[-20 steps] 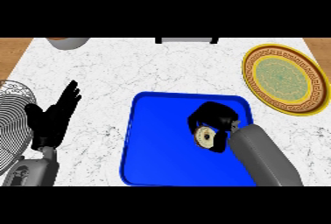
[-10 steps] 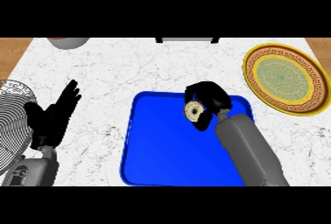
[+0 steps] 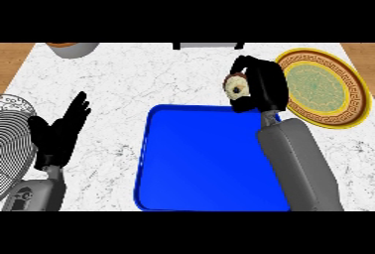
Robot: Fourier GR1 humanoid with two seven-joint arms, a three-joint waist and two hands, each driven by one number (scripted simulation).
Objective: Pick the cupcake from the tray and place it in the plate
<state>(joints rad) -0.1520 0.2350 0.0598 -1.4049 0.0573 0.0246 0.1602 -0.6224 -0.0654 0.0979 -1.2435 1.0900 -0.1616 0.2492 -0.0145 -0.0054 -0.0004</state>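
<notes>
Left hand (image 3: 62, 130): was seen open, fingers up, at the worktop's (image 3: 147, 74) left. Tray (image 3: 205, 163): blue, at centre. Cupcake (image 3: 236, 87): was held off the tray, clasped by the curled right hand (image 3: 259, 82). Plate (image 3: 353, 87): was found at three o'clock from the cupcake, just beside the right hand.

white marble counter (image 3: 147, 84): blue tray (image 3: 201, 166) centre, gold plate (image 3: 322, 89) right, striped plate (image 3: 15, 131) left.

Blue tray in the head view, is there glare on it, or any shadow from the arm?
Head view: a pale diagonal sheen crosses the blue tray, hiding nothing; no clear shadow shows under the arm whose right hand holds the cupcake.
</notes>
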